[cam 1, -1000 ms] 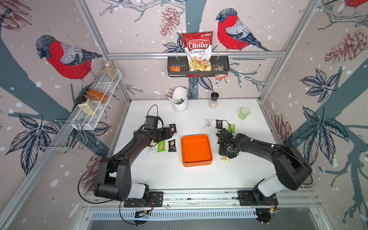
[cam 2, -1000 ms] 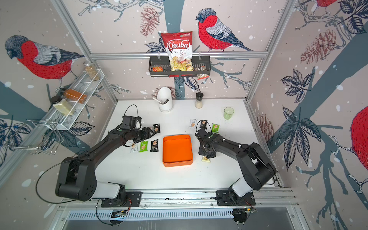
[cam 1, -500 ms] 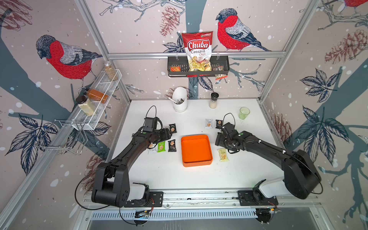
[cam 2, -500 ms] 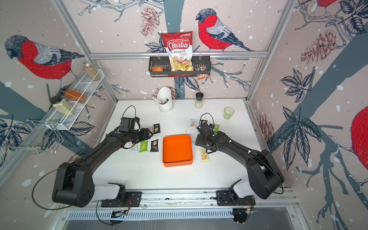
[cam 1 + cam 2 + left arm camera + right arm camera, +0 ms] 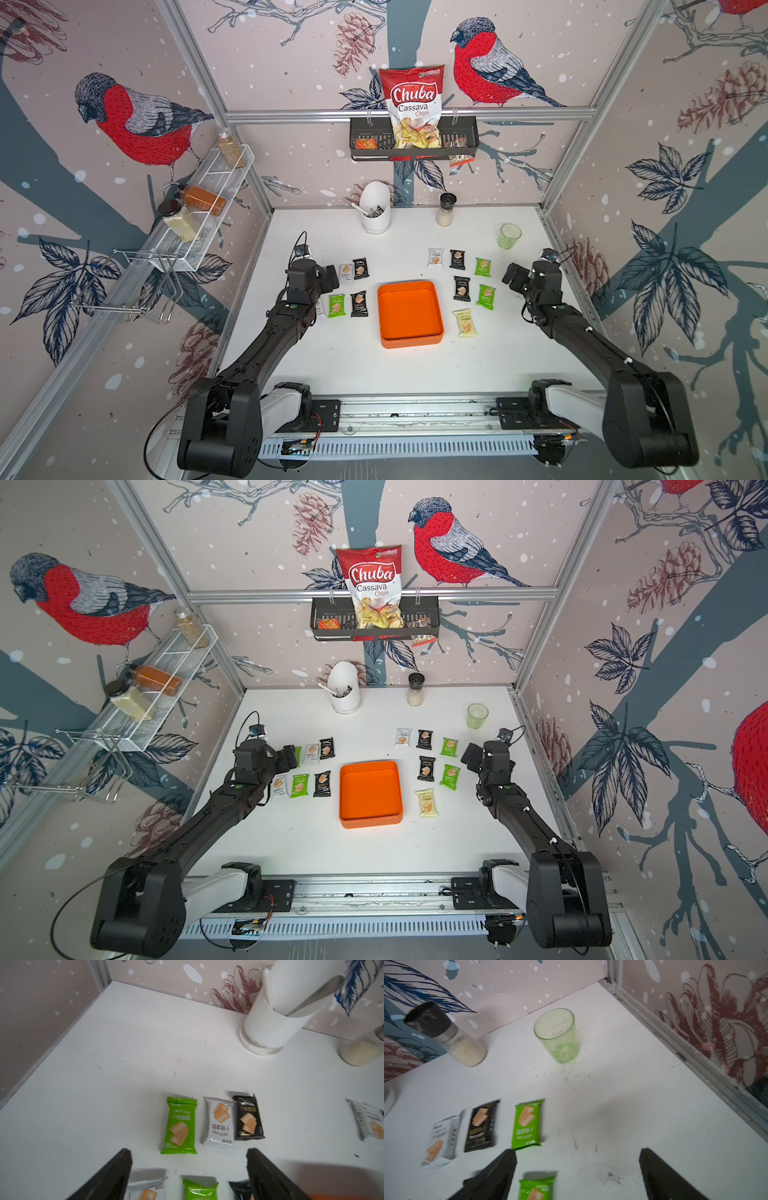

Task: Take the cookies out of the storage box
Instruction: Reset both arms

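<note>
The orange storage box (image 5: 411, 341) (image 5: 371, 821) stands empty at the table's middle in both top views. The cookies lie flat on the table on both sides of it. Left of the box are several, among them a green packet (image 5: 178, 1126), a white one (image 5: 219, 1124) and a black one (image 5: 247, 1120). Right of it are several more, among them a cream packet (image 5: 466, 323) and green ones (image 5: 486, 296) (image 5: 527, 1124). My left gripper (image 5: 330, 278) (image 5: 188, 1153) hangs open over the left group, holding nothing. My right gripper (image 5: 511, 276) (image 5: 578, 1151) stands open and empty, right of the right group.
At the back of the table stand a white utensil holder (image 5: 375, 208), a spice jar (image 5: 446, 210) and a green glass (image 5: 510, 236). A black wall basket (image 5: 415, 141) holds the Chuba bag. A white wire rack (image 5: 199, 216) with bottles hangs on the left wall.
My right gripper let go of the cream packet beside the box, opened wide and drew back to the right. My left gripper opened wider over the left packets.
</note>
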Available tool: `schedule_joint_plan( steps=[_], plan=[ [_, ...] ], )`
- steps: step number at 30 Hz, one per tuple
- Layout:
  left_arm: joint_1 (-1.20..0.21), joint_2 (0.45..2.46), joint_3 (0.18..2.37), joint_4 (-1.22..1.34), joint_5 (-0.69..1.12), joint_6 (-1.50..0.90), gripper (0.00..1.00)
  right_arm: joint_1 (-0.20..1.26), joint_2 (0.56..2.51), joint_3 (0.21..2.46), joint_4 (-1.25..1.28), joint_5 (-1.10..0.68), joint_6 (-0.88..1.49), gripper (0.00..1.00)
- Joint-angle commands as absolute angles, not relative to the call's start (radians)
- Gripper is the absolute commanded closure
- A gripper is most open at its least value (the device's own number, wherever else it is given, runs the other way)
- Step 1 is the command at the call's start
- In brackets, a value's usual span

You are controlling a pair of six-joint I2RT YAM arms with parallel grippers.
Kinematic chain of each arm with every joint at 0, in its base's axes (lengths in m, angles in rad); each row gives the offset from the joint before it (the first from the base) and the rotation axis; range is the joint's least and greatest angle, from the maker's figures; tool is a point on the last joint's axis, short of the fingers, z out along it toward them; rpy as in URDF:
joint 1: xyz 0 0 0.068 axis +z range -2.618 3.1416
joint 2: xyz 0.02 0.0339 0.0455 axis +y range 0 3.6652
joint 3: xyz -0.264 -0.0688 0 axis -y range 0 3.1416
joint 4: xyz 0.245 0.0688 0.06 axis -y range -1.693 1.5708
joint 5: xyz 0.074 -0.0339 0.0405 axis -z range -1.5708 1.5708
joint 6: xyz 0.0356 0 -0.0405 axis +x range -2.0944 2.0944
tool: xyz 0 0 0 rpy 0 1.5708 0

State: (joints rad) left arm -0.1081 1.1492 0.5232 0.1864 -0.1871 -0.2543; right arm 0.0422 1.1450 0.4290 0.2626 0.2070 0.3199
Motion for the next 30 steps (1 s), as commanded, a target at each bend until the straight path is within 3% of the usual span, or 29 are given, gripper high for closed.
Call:
schedule_joint_plan(
  steps=[1,6,13,15,17,19,30],
  plan=[
    [-0.067,1.191,0.464,0.485,-0.291,-0.181,0.05,-0.007,1.157,0.318,0.655,0.212,0.216,0.03],
    [-0.063,1.353,0.356,0.839,-0.279,-0.09,0.03,-0.01,1.281,0.165,1.114,0.26,0.129,0.02],
    [-0.051,1.492,0.291,1.103,-0.194,-0.012,0.02,0.006,1.54,0.17,1.39,0.183,0.094,0.0],
    [-0.048,1.559,0.236,1.302,-0.218,-0.009,0.02,0.012,1.496,0.232,1.193,0.148,0.08,0.0],
    [-0.048,1.511,0.265,1.156,-0.212,-0.024,0.01,0.021,1.524,0.214,1.277,0.157,0.065,0.0],
    [-0.046,1.546,0.241,1.264,-0.214,-0.015,0.01,0.023,1.524,0.214,1.274,0.16,0.066,0.0],
    [-0.043,1.525,0.261,1.19,-0.206,-0.019,0.01,0.027,1.52,0.226,1.245,0.165,0.066,0.0]
  ],
)
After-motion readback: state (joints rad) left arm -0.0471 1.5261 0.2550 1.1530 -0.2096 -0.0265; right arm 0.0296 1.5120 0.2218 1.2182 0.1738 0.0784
